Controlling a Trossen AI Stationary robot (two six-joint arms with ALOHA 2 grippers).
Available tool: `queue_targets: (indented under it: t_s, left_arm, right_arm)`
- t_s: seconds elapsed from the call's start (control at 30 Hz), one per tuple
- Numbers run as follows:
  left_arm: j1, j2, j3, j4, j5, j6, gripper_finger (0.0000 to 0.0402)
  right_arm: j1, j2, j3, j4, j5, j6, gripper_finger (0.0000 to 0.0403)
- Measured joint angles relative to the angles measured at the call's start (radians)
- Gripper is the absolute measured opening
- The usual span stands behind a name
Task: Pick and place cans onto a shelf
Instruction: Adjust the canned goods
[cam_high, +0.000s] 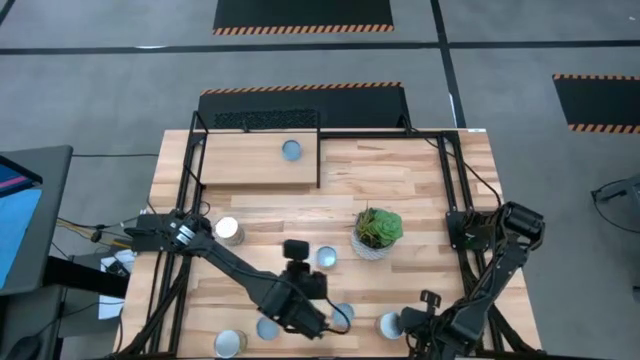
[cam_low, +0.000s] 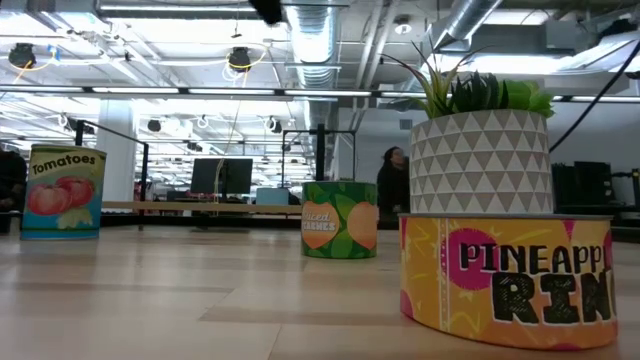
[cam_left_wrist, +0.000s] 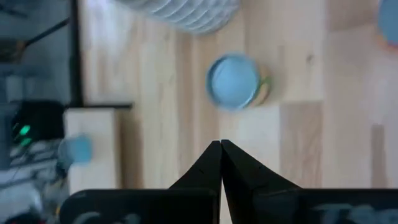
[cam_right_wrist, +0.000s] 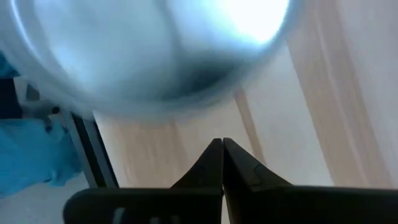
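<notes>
One can (cam_high: 291, 150) stands on the light-wood shelf (cam_high: 250, 170) at the table's far left. Several more cans stand on the tabletop. My left gripper (cam_high: 300, 270) is shut and empty above the table, just short of a can with a pale-blue top (cam_left_wrist: 235, 82), which also shows in the high view (cam_high: 326, 258). My right gripper (cam_high: 412, 322) is shut and empty near the table's near edge. It is close beside another can (cam_high: 390, 323), whose blurred top fills the right wrist view (cam_right_wrist: 155, 43). The fingertips show shut in both wrist views (cam_left_wrist: 221, 146) (cam_right_wrist: 222, 144).
A green plant in a white patterned pot (cam_high: 377, 232) stands right of centre. Other cans stand at the left (cam_high: 228, 230) and along the near edge (cam_high: 229, 343) (cam_high: 268, 328) (cam_high: 342, 315). The low view shows a tomato can (cam_low: 63, 190), a peach can (cam_low: 340, 218) and a pineapple can (cam_low: 505, 275).
</notes>
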Motion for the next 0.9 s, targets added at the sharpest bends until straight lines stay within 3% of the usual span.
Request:
queue_targets:
  t_s: [0.2,0.37,0.6,0.9]
  left_arm:
    - [-0.033,-0.047,-0.042,0.01,-0.003,-0.013,0.0]
    - [-0.054,-0.089,-0.113,0.008,-0.008,-0.081,0.0]
    - [-0.08,-0.153,-0.283,0.009,0.048,-0.209,0.0]
    - [-0.097,-0.237,-0.438,0.008,0.032,-0.347,0.0]
  right_arm:
    - [-0.075,0.0,0.0,0.138,0.016,-0.174,0.0015]
    - [-0.127,0.0,0.0,0.14,0.059,-0.226,0.0014]
    - [-0.121,0.0,0.0,0.203,-0.148,-0.231,0.0019]
    - [-0.105,0.004,0.0,0.377,-0.096,-0.311,0.0012]
